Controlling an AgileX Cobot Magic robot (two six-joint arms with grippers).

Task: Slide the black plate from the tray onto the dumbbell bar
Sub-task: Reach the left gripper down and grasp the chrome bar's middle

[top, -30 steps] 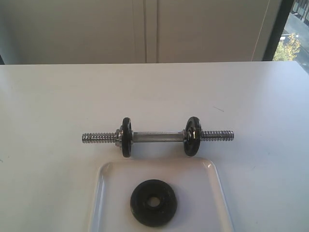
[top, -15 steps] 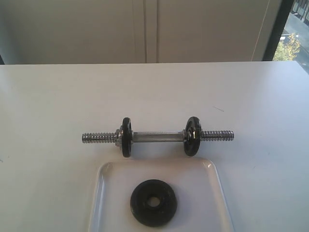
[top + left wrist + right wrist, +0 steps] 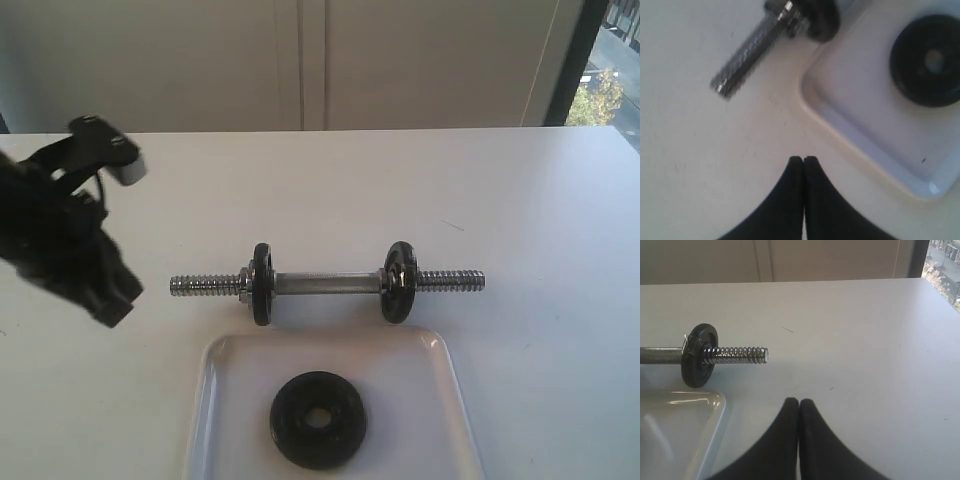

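Lying flat on the white tray (image 3: 212,400), the black plate (image 3: 318,419) has its central hole facing up. It sits on the near side of the dumbbell bar (image 3: 327,283), apart from it, and nothing touches it. The tray's far rim runs just beside the dumbbell bar and parallel to it.

The dumbbell bar rests on the white table (image 3: 520,200) and carries two more black discs standing upright. The left disc (image 3: 261,283) sits toward one threaded end and the right disc (image 3: 399,281) toward the other, with the smooth chrome middle between them. Both threaded ends stick out bare beyond the discs.

The left arm (image 3: 70,235) shows blurred off the bar's left end, above the table. The left gripper (image 3: 803,159) has its jaws pressed together with nothing between them, near the bar's left threaded end. The right gripper (image 3: 799,401) also has its jaws pressed together on nothing, held well back from the bar.
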